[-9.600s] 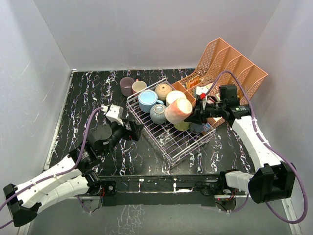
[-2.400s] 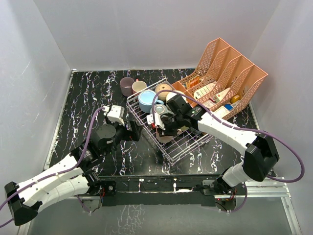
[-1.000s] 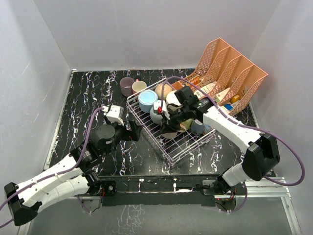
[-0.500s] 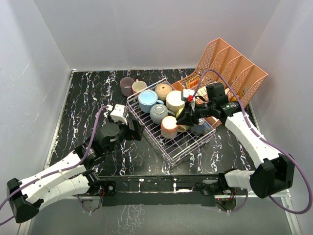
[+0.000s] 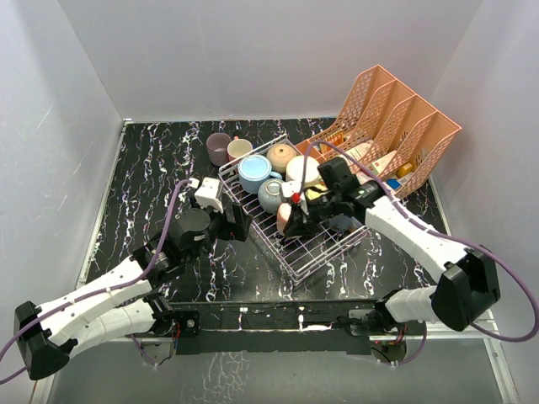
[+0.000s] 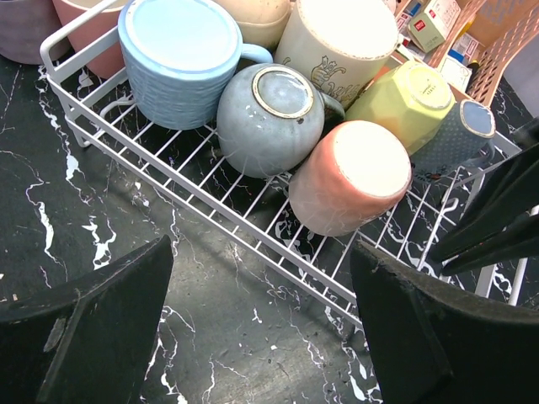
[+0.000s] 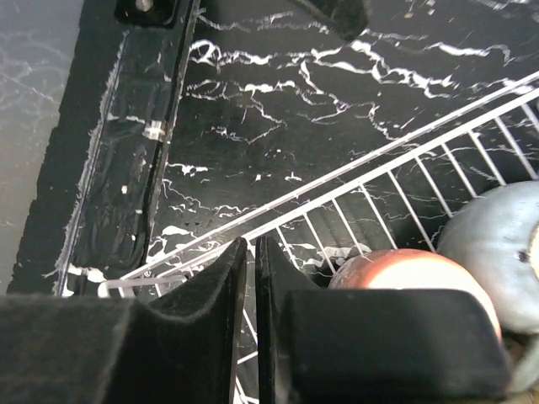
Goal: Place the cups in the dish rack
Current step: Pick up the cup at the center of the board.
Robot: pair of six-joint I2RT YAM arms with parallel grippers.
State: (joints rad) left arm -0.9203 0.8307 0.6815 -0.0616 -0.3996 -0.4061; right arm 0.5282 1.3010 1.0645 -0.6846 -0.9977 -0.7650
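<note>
Right wrist: right pincer (image 7: 250,248) together, empty, beside pink cup (image 7: 396,268) in dish rack (image 7: 337,181); left pincer (image 6: 261,250) apart; suggest lifting straight up clear of it, then fetching mauve cup (image 5: 218,148) far-left on worktop (image 5: 152,160).

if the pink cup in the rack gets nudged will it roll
Probably not: the pink cup stands upside down on the dish rack wires, and the grey-blue cup beside it likely blocks it. Looks glazed, so probably slippery.
</note>
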